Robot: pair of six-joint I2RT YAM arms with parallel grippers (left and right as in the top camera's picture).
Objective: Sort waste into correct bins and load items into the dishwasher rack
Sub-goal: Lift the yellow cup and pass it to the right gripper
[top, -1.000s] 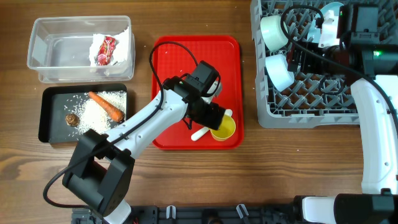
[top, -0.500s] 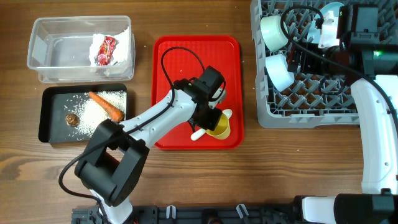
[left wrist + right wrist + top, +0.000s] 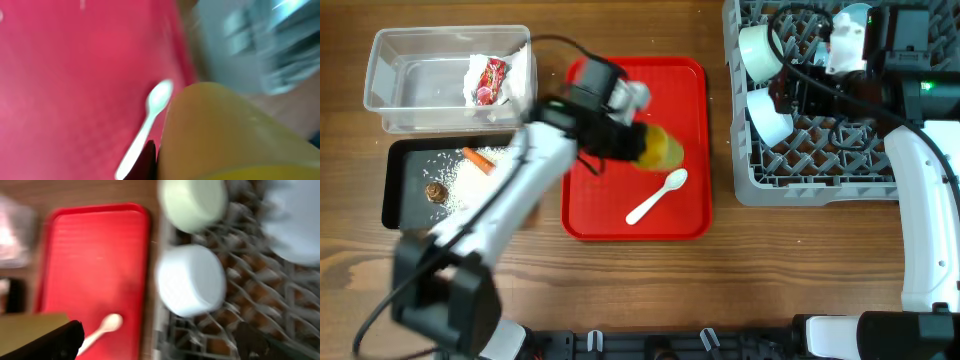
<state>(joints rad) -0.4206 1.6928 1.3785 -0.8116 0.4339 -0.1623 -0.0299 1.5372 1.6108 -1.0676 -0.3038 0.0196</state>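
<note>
Overhead, the left gripper (image 3: 640,146) is clamped on the blurred yellow cup (image 3: 662,150) above the red tray (image 3: 605,215). The white spoon (image 3: 657,195) lies on that tray. Right of the tray, the right gripper (image 3: 803,88) hangs spread wide over the grey rack (image 3: 820,165) and its two bowls (image 3: 770,115).

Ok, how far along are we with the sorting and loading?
Done: tissue and wrapper sit in the clear tub; carrot, rice and nut lump in the black tray; two bowls in the rack. In hand: the left gripper is shut on the yellow cup, held over the red tray. Left: rack the cup, then the spoon lying on the red tray.
</note>
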